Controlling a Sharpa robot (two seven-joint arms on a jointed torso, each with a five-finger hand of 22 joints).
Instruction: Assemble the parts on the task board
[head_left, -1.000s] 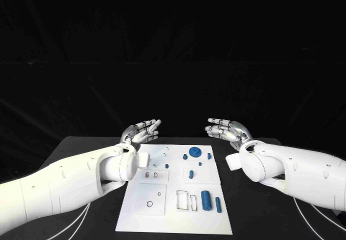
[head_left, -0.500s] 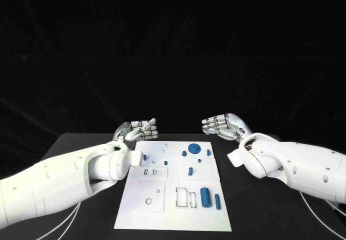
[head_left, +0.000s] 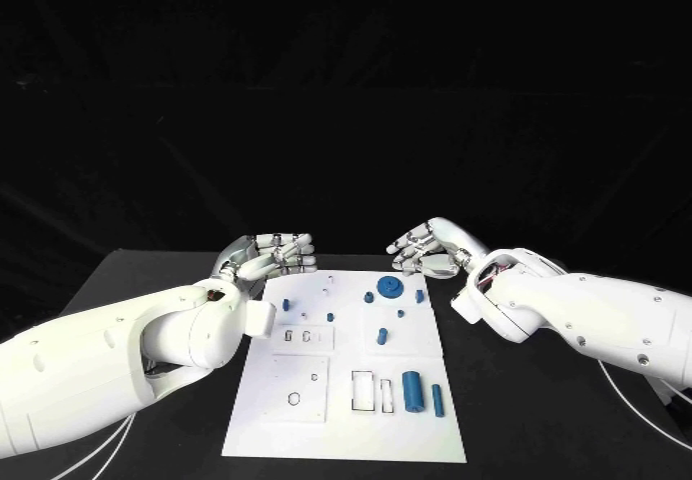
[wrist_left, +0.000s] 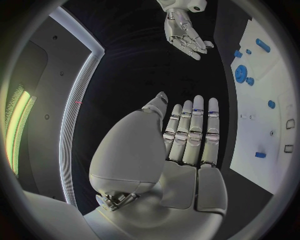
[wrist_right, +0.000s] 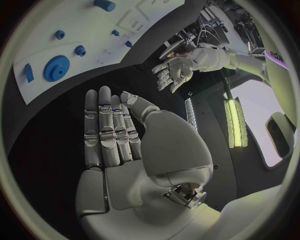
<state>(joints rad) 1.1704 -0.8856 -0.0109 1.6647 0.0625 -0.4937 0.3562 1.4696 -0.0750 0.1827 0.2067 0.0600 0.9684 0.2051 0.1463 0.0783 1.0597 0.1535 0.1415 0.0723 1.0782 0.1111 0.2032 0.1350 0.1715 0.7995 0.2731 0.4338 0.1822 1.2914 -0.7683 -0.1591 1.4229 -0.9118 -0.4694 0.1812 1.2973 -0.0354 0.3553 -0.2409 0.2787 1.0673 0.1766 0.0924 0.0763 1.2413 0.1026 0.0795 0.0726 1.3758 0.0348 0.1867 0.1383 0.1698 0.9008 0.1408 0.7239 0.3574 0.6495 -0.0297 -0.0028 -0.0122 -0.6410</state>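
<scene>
The white task board (head_left: 310, 420) lies in the middle of the black table. On it are a blue gear (head_left: 389, 287) at the far end, several small blue pegs (head_left: 382, 337) in the middle, and a thick blue cylinder (head_left: 413, 392) beside a thin blue rod (head_left: 437, 400) nearer me. My left hand (head_left: 274, 255) hovers off the board's far left corner. My right hand (head_left: 426, 250) hovers over the far right edge, just beyond the gear. The left hand (wrist_left: 187, 135) and the right hand (wrist_right: 119, 135) both show partly curled fingers and a bare palm. Neither touches a part.
Rectangular slots (head_left: 364, 392) and a square plate with a small ring hole (head_left: 294, 398) mark the near half of the board. Black table (head_left: 534, 420) surrounds the board on both sides. My white forearms lie along the board's left and right edges.
The right hand has turned to a more palm-down pose. The right hand has moved inward toward the left hand, over the board's far edge. No part has moved.
</scene>
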